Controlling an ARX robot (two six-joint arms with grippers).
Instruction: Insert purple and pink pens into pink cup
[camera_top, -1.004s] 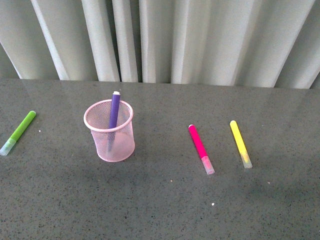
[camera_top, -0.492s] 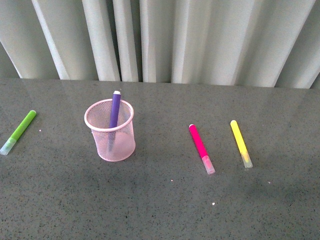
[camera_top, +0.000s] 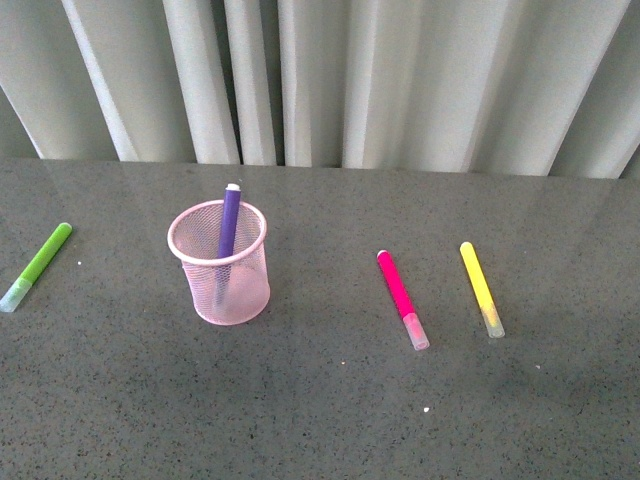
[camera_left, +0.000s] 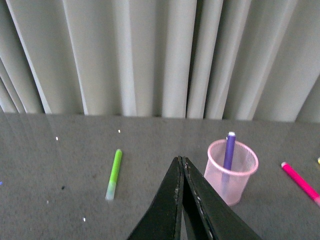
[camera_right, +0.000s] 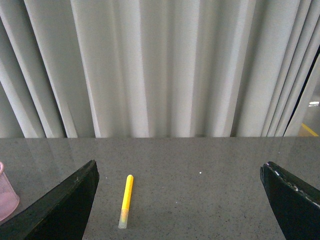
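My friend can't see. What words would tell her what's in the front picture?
A purple pen stands in a pink mesh cup on a grey table. A pink pen and a yellow pen lie to its right, a green pen far left. No arms show.

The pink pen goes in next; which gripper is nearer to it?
Right, probably: the right gripper faces the yellow marker beside the pink pen; the left gripper sits beyond the pink cup.

Pink cup (camera_right: 6, 197) mostly beyond the right wrist view's edge
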